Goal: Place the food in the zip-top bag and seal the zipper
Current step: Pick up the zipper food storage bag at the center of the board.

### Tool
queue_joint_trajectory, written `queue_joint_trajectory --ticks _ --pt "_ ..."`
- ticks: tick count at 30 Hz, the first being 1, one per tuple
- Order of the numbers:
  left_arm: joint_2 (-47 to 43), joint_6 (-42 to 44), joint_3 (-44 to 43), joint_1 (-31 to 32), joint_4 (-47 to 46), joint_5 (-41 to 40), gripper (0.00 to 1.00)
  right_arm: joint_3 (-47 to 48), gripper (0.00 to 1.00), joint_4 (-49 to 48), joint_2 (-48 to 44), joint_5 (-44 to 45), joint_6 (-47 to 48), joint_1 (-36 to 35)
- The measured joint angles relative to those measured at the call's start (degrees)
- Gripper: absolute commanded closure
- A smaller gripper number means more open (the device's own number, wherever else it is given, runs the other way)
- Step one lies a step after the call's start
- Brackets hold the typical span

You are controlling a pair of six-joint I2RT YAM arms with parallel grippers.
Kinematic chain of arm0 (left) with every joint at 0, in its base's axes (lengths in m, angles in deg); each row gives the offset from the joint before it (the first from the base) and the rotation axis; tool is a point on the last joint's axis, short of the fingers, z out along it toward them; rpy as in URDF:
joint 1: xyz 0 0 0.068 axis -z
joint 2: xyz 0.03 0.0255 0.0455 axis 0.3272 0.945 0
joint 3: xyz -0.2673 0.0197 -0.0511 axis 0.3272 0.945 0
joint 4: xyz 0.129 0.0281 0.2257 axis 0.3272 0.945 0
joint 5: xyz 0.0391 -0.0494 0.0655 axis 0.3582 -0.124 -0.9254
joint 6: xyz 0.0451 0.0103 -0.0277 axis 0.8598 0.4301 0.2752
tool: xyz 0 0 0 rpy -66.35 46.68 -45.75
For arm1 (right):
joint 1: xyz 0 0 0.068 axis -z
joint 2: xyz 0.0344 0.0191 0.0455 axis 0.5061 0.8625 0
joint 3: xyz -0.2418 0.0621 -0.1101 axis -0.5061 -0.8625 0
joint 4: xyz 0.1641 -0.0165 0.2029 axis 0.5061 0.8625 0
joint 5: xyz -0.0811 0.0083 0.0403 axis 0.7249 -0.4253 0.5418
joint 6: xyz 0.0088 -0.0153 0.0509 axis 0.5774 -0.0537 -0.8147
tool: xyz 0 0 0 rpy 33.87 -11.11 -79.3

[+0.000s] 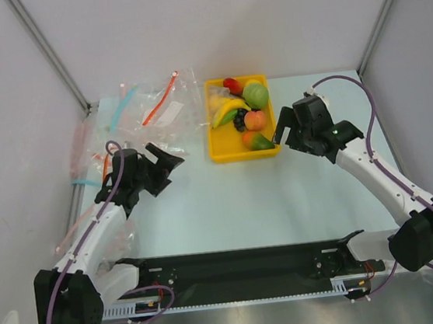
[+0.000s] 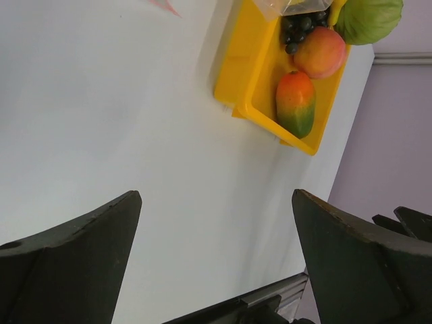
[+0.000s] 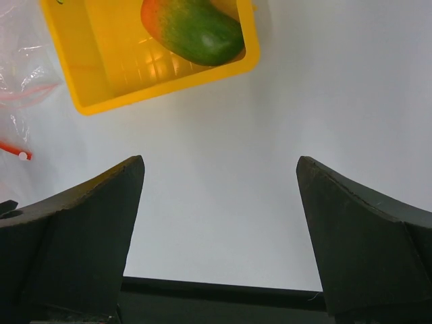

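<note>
Both the left fingers (image 2: 74, 263) and right fingers (image 3: 74, 236) stand wide apart, gripping nothing, over the counter (image 1: 229, 203). Food — banana (image 1: 229, 111), peach (image 2: 319, 52), green fruit (image 1: 256, 95), mango (image 2: 295, 102), grapes (image 2: 300, 28) — lies in the yellow tray (image 1: 220, 152). Just left of it, the zip-top bag (image 1: 172, 118) lies flat among other pouches (image 1: 121, 110), its red zipper (image 1: 160, 99) slanting.

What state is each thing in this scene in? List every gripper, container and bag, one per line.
Left gripper: jaws open, holding nothing.
Right gripper: jaws open, holding nothing.
Yellow tray: upright on the table, loaded.
Food: all in the yellow tray, none bagged.
Zip-top bag: lying on the table, no food inside.
Zipper: sealed or not, cannot tell.
</note>
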Motion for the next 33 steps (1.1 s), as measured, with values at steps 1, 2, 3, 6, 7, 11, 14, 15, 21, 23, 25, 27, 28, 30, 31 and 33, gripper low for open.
queue_joint_trajectory --ticks 1,2,3,6,7,11,14,15,21,23,25,27,28,30,31,33 --pt "0.3 -0.1 0.0 0.0 -0.4 0.0 0.0 0.0 0.0 -0.2 0.1 0.0 0.0 0.0" --pt "0.7 -0.3 0.0 0.0 -0.8 0.0 0.0 0.0 0.0 -0.3 0.1 -0.1 0.0 0.0" --pt "1.0 -0.6 0.0 0.0 -1.0 0.0 0.0 0.0 0.0 -0.6 0.1 -0.1 0.0 0.0" --pt "2.4 -1.2 0.0 0.0 -2.0 0.0 0.0 0.0 0.0 -1.0 0.3 -0.2 0.6 0.0" --pt "2.9 -1.3 0.0 0.0 -2.1 0.0 0.0 0.0 0.0 -1.1 0.4 -0.3 0.9 0.0" --pt "6.9 -2.6 -1.5 0.0 -2.6 0.0 0.01 0.5 0.0 -1.5 0.9 -1.6 2.6 0.1" --pt "11.9 -3.3 -5.0 0.0 -2.9 0.2 0.02 0.7 0.0 -2.4 1.2 -2.4 4.1 0.1" --pt "13.7 -3.5 -6.6 0.0 -3.0 0.2 0.02 0.8 0.0 -2.6 1.2 -2.5 4.6 0.1" --pt "20.4 -6.0 -13.5 0.0 -4.6 0.0 0.03 2.0 0.0 -3.3 2.1 -3.0 7.4 0.1" --pt "22.3 -7.5 -15.0 0.0 -5.8 -0.1 0.04 2.3 0.0 -3.5 2.2 -3.2 8.1 0.1" --pt "24.2 -8.8 -16.3 0.0 -6.6 -0.2 0.04 2.3 0.0 -3.7 2.2 -3.2 8.9 0.1" --pt "26.3 -10.0 -18.0 0.1 -7.3 -0.7 0.04 2.3 0.0 -3.8 2.2 -3.2 9.2 0.0" --pt "27.4 -10.5 -19.0 0.1 -7.8 -1.2 0.04 2.3 0.0 -3.9 2.2 -3.2 9.4 0.0" --pt "29.5 -11.7 -20.9 0.1 -8.5 -1.7 0.04 2.4 0.0 -4.1 2.2 -3.2 10.0 -0.3" --pt "30.6 -12.2 -22.0 0.1 -8.9 -1.9 0.04 2.4 0.0 -4.2 2.2 -3.2 10.2 -0.5" --pt "33.5 -13.5 -24.7 0.2 -9.8 -2.6 0.04 2.4 0.0 -4.2 2.2 -3.2 10.4 -0.7"
